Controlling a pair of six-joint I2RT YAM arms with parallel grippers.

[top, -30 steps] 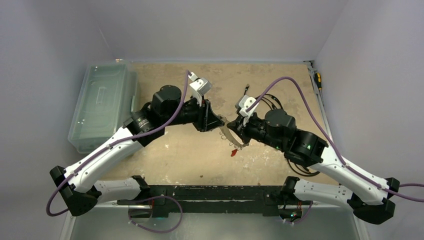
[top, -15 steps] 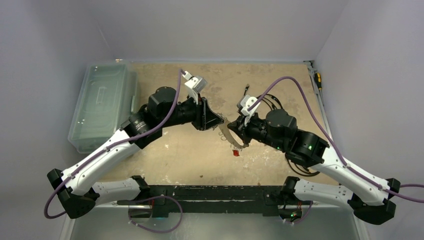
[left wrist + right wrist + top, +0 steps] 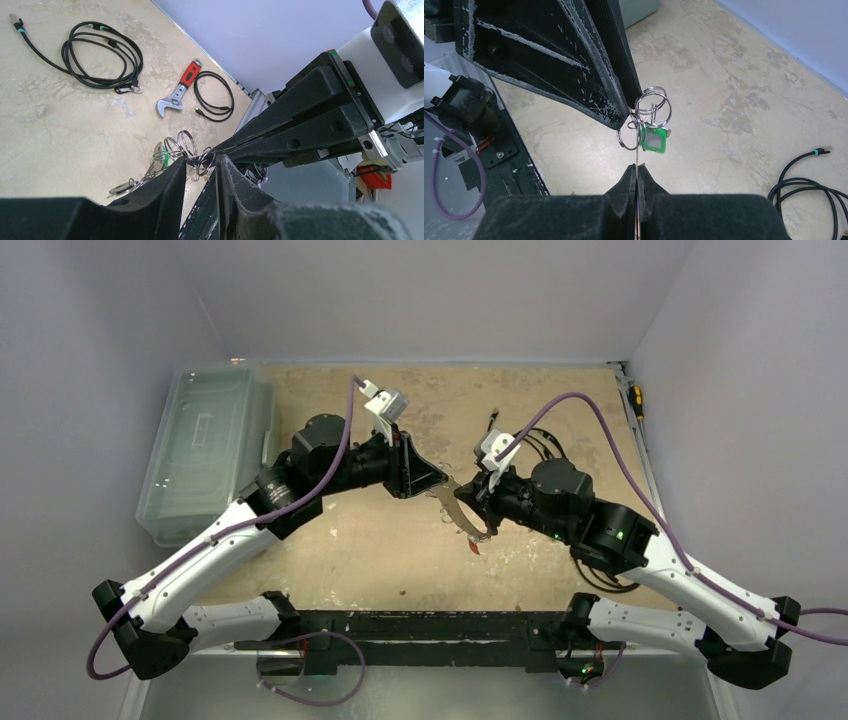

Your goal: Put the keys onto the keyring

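Note:
The keyring (image 3: 452, 508), a pale oval loop, hangs in the air between my two grippers. My right gripper (image 3: 480, 508) is shut on it; in the right wrist view its pads (image 3: 637, 167) pinch the loop's thin edge (image 3: 637, 159). My left gripper (image 3: 438, 483) meets the loop's upper end. Its jaws (image 3: 202, 162) are nearly shut, with a small split ring (image 3: 206, 161) between them. More split rings (image 3: 653, 105) and a green-headed key (image 3: 654, 139) dangle there. A red-headed key (image 3: 472, 545) hangs at the loop's lower end.
A clear plastic box (image 3: 205, 450) stands at the table's left. A red-handled wrench (image 3: 177, 92), a big coiled black cable (image 3: 100, 55) and a small cable loop (image 3: 215, 95) lie at the far right. A screwdriver (image 3: 634, 398) rests along the right edge.
My left gripper has risen slightly. The loop and its red key have swung a little. The right arm has barely moved.

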